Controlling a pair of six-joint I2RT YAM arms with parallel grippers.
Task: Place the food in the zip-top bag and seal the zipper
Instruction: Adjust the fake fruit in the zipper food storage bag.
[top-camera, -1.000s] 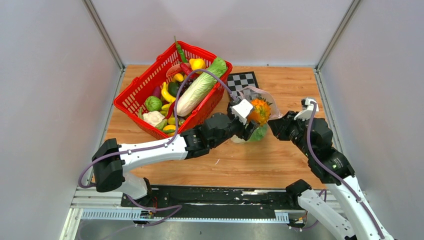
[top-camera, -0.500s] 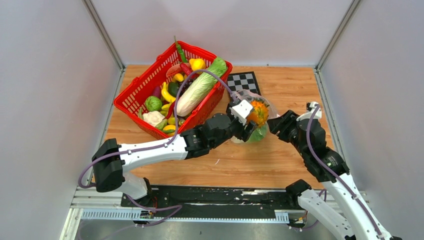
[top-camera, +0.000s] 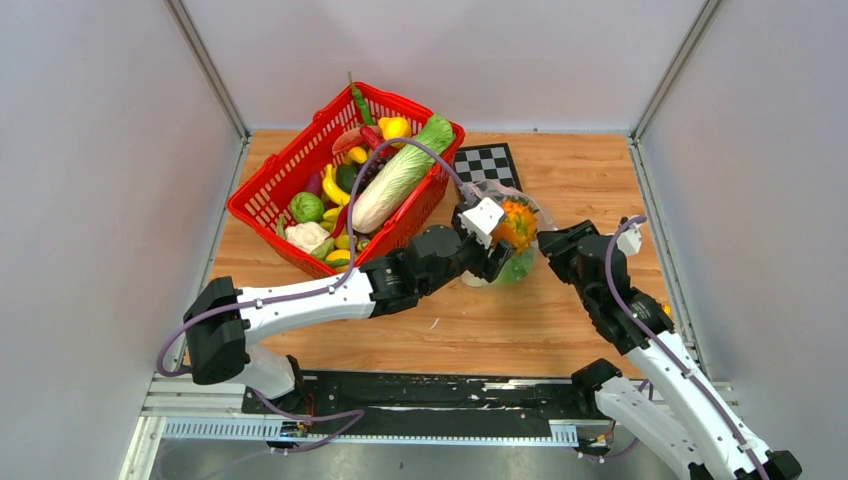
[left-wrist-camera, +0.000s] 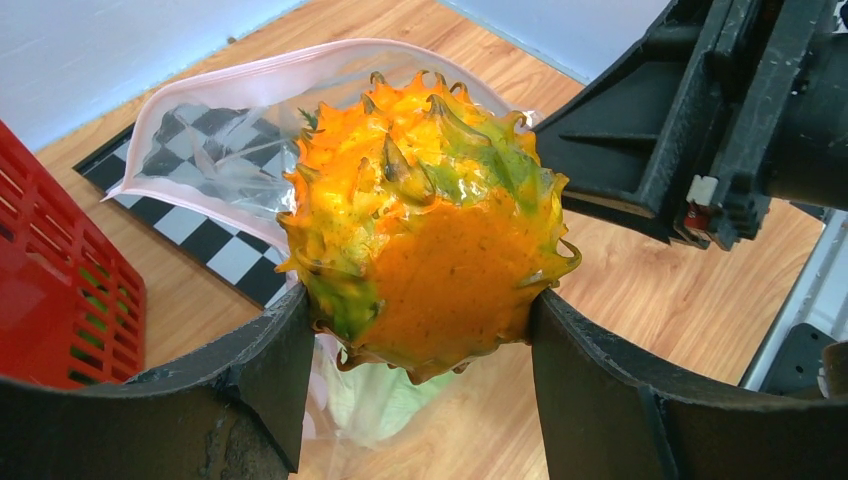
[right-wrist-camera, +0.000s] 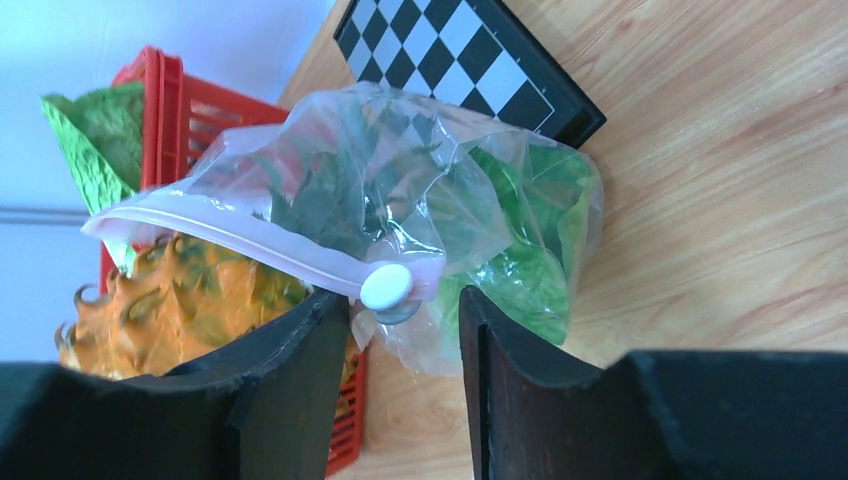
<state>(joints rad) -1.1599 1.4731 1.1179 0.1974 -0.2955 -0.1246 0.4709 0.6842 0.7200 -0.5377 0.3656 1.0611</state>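
right arm (top-camera: 640, 330) swung nearer, right gripper (right-wrist-camera: 405, 312) released at zip-top bag (right-wrist-camera: 400, 195), left gripper (left-wrist-camera: 422, 302) grasping spiky fruit (left-wrist-camera: 430, 225)

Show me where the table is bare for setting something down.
The table is bare at the far right, between checkerboard and wall, and along the near edge in front of the bag. Crowded: the centre, where the left pincer with its fruit and the right pincer meet at the bag; the basket fills the left.

Crinkly clear plastic bag (right-wrist-camera: 330, 190), wooden table (right-wrist-camera: 750, 200)
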